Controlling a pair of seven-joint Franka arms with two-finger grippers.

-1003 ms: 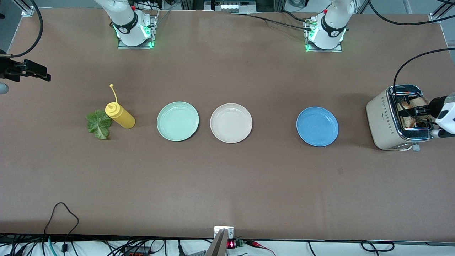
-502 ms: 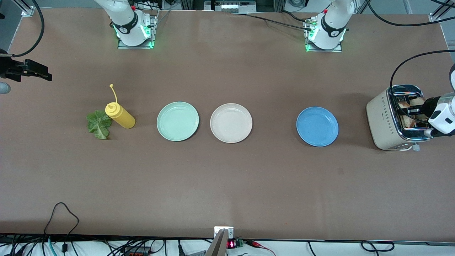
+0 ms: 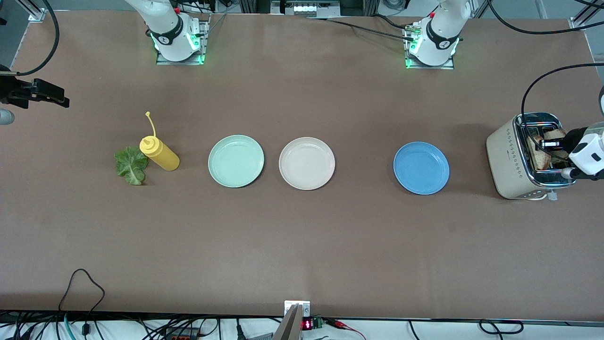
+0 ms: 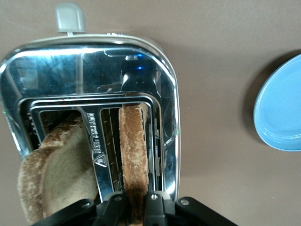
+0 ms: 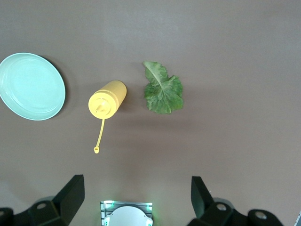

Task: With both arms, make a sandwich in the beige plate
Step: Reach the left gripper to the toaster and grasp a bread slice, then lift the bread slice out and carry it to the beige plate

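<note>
Presently catalogued, largest first. Clock directions are read on the front view, twelve o'clock toward the robots' bases.

Table (image 3: 302,245): brown surface carrying every item below.

Toaster (image 3: 512,160): beige body with a chrome top, set at the left arm's end of the table, at three o'clock from the blue plate. Two slots are seen, each with a slice of bread.

Left gripper (image 4: 135,207): placed over the toaster, fingers pressed together on the top edge of the upright bread slice (image 4: 133,150) in one slot. A second bread slice (image 4: 59,165) is seen leaning in the neighbouring slot.

Right gripper (image 5: 136,195): held above the table's edge at the right arm's end, fingers spread wide, nothing between them; this arm is at wait.

Beige plate (image 3: 306,163): bare, near the table's middle, between the two other plates.

Mint green plate (image 3: 236,161): just beside the beige plate, at its nine o'clock.

Blue plate (image 3: 421,168): at three o'clock from the beige plate, well apart from it.

Yellow squeeze bottle (image 3: 159,154): standing upright at nine o'clock from the mint green plate, cap tether pointing to twelve o'clock.

Lettuce leaf (image 3: 131,164): flat on the table, near the bottle at its nine o'clock.
</note>
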